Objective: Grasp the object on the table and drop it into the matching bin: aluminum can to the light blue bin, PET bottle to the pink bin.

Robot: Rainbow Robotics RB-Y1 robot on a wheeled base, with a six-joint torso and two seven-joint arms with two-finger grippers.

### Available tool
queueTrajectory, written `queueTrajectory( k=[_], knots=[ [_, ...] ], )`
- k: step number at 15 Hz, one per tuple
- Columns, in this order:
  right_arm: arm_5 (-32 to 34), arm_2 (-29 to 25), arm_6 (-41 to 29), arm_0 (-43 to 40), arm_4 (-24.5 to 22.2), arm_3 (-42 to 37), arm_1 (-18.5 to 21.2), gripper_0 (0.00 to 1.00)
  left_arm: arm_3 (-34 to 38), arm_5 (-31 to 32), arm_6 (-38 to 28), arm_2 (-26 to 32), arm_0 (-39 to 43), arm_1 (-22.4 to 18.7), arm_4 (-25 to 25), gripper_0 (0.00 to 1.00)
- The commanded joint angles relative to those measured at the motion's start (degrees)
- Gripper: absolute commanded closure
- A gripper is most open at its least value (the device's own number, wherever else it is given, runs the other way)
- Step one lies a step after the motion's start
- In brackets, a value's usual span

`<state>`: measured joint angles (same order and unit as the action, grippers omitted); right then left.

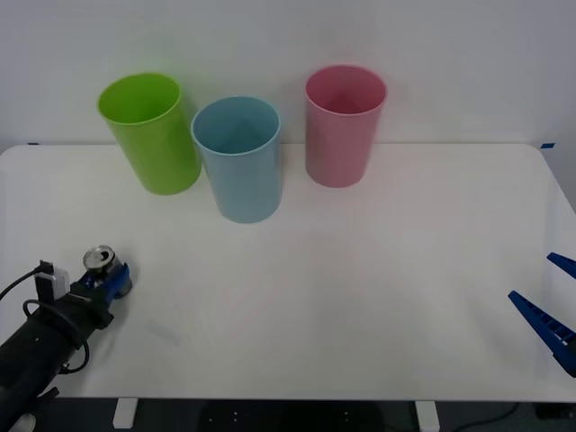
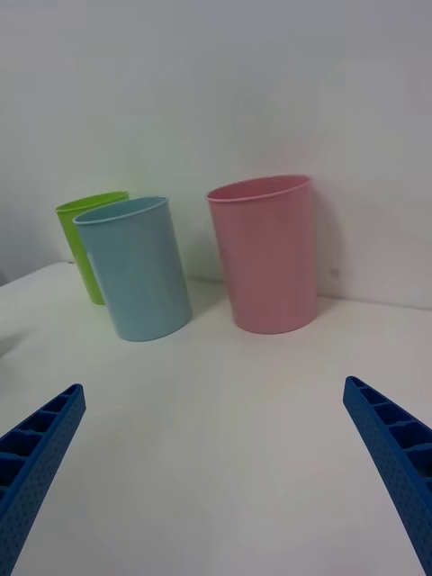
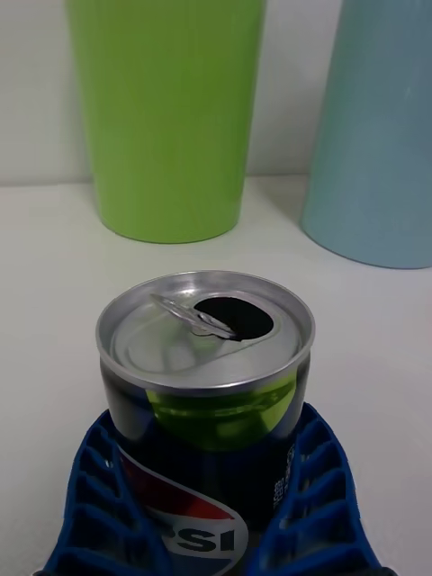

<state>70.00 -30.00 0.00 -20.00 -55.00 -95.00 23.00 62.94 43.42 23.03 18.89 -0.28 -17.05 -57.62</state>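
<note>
Blue left fingers (image 3: 94, 490) clasp the aluminum can (image 3: 207, 378).

Lab: bare white table (image 1: 360, 297), blank wall (image 1: 450, 54).

Shiny metal aluminum can (image 3: 206, 378) (glossy printed side), matt plastic light blue bin (image 1: 238, 158), smooth white table (image 1: 360, 288)
</note>
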Motion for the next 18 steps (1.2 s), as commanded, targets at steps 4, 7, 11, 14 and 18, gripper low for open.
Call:
queueTrajectory(
  k=[4,7,11,14,18],
  knots=[
    [0.00,0.00,0.00,0.00,0.00,0.00,0.00,0.00,0.16,2.90,-0.44,1.41,0.28,-0.18,0.32,1.00],
    [0.00,0.00,0.00,0.00,0.00,0.00,0.00,0.00,2.62,3.78,-1.67,1.59,0.72,-0.79,1.20,1.00],
    [0.00,0.00,0.00,0.00,0.00,0.00,0.00,0.00,6.76,3.78,-4.31,1.50,1.07,-1.41,1.90,1.00],
    [0.00,0.00,0.00,0.00,0.00,0.00,0.00,0.00,11.68,3.78,-10.11,1.50,1.25,-1.41,1.55,1.00],
    [0.00,0.00,0.00,0.00,0.00,0.00,0.00,0.00,18.97,3.60,-18.72,1.94,1.16,-1.50,-1.35,1.00]
  ],
)
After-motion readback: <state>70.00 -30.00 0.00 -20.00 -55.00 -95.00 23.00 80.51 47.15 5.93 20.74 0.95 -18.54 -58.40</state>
